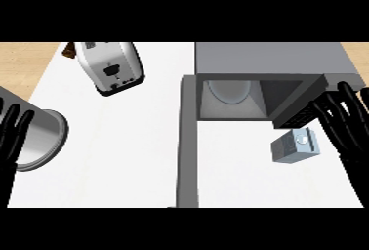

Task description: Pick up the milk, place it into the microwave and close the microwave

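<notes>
The right hand (344, 122) stands at the right edge, fingers straight and spread, just beside the milk carton (295, 146). The carton lies on the counter (108, 146) before the open microwave (252, 88), whose glass plate (229, 91) is bare. The left hand (13, 134) rests open at the left edge.

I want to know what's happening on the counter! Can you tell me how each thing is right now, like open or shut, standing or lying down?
microwave: open, nothing but its plate inside
microwave door: swung wide open
milk: on the counter in front of the microwave, not held
left robot hand: open, resting at the left edge
right robot hand: open, fingers straight, beside the milk
toaster: sitting on the counter, slots look empty
</notes>
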Controlling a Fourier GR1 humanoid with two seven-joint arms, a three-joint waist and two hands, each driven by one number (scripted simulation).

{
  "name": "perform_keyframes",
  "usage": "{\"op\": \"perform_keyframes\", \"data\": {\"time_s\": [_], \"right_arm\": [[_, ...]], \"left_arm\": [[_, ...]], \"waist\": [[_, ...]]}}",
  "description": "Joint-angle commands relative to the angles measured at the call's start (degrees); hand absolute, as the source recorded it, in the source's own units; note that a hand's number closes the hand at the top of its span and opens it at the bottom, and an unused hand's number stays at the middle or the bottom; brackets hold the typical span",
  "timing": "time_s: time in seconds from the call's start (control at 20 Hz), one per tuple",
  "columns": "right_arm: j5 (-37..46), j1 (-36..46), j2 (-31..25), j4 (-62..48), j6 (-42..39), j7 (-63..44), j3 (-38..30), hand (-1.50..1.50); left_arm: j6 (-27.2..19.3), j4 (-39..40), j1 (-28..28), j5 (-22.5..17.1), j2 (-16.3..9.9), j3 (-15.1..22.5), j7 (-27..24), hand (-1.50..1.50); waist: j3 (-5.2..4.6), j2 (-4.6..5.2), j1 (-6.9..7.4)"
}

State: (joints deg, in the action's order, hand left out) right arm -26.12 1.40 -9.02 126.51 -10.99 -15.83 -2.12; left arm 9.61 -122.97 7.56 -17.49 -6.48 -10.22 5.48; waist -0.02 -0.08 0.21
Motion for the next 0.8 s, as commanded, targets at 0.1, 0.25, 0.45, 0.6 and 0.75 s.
{"op": "perform_keyframes", "data": {"time_s": [0.1, 0.25, 0.45, 0.6, 0.75], "right_arm": [[7.5, -3.0, 2.2, -1.3, 1.2, 2.7, 0.7, -1.5], [6.4, -0.3, 0.0, -7.7, -1.0, 4.8, -3.7, -1.5], [5.9, 0.2, -0.6, -10.2, -0.4, 4.6, -6.7, -1.5], [4.1, -0.2, -1.2, -11.0, -1.3, 4.4, -8.7, -1.5], [7.6, 0.8, -1.3, -21.1, -4.1, 11.2, -9.1, -1.5]], "left_arm": [[6.2, -2.3, 8.9, -3.2, 0.4, -2.5, -3.7, -1.5], [4.2, 1.5, 5.4, 1.8, 3.8, 1.0, -6.0, -1.5], [4.3, -4.9, 6.4, -5.2, 0.6, -4.2, 0.8, -1.5], [8.2, -2.5, 9.6, -4.5, 1.6, -5.4, -4.1, -1.5], [7.3, -2.5, 8.5, -2.7, 2.4, -4.8, -3.7, -1.5]], "waist": [[0.0, -0.01, 0.2], [0.02, 0.1, -0.06], [0.02, 0.03, 0.06], [0.01, 0.02, 0.01], [0.03, 0.08, 0.03]]}}
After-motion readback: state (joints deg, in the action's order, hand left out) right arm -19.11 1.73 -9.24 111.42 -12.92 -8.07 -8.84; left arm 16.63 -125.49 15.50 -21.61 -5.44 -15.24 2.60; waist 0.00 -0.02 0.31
